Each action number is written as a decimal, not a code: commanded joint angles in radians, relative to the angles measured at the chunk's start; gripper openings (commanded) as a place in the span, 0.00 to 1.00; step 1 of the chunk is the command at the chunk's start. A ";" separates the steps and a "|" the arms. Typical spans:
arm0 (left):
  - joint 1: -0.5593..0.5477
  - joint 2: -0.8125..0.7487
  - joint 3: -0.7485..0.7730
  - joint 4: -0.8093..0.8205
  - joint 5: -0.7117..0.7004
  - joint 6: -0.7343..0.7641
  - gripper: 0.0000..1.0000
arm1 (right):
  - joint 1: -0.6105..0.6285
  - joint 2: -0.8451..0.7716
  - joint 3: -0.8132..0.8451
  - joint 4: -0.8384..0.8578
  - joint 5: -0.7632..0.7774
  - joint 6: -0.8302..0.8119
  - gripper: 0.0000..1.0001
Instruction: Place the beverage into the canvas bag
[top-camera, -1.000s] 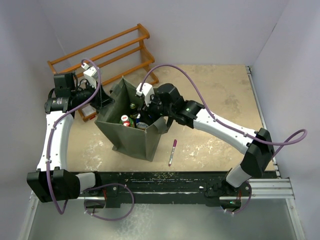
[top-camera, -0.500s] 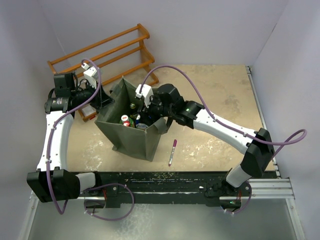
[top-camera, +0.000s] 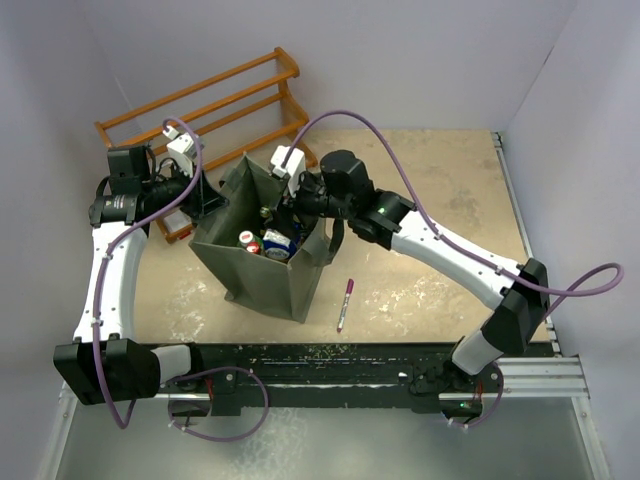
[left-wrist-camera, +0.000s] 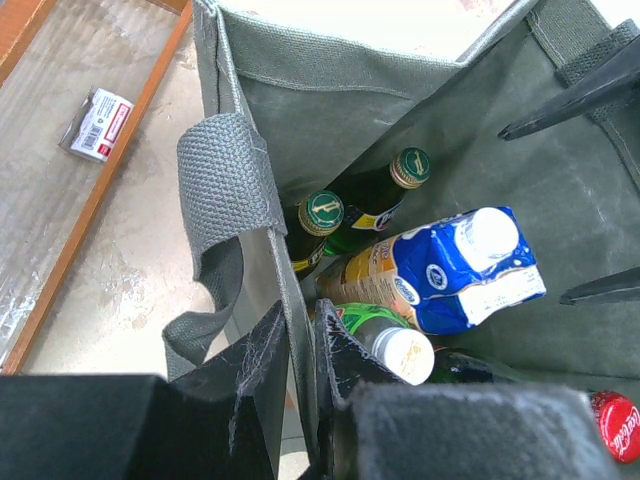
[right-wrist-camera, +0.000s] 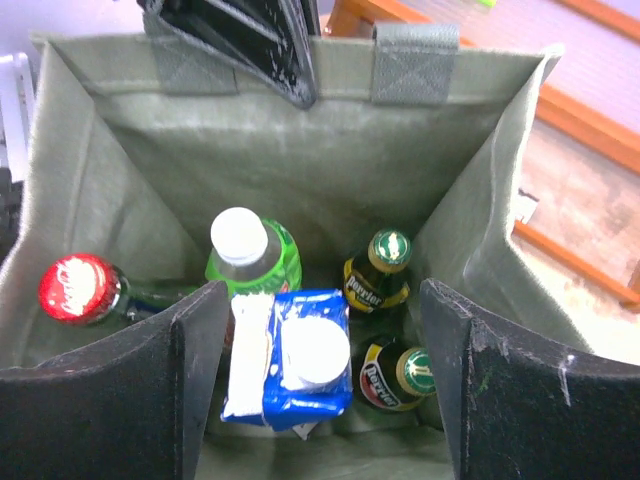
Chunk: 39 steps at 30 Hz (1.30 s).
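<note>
One canvas bag (top-camera: 262, 275) stands open, its rim clamped by the left gripper (left-wrist-camera: 300, 385). The right gripper (right-wrist-camera: 320, 300) has drawn up above the mouth, jaws spread and empty. The blue-and-white carton (right-wrist-camera: 298, 365) now rests inside among bottles (right-wrist-camera: 378, 268), so the beverage looks delivered.

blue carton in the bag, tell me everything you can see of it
The blue carton is a blue and white drink box, coated card by its look, with a round white screw cap on top. It sits cap up inside the canvas bag, close against a green bottle and two dark glass bottles. The open right gripper hangs above, fingers wide of it.
</note>
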 joint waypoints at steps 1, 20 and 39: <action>0.002 -0.027 -0.001 0.018 0.005 0.026 0.19 | -0.006 -0.018 0.071 0.043 -0.043 0.009 0.80; 0.002 -0.026 0.014 0.020 0.010 0.022 0.19 | -0.082 -0.068 0.201 -0.040 0.052 -0.054 0.81; -0.009 -0.011 0.036 0.032 0.011 0.014 0.19 | -0.193 0.070 0.303 -0.280 -0.031 -0.263 0.81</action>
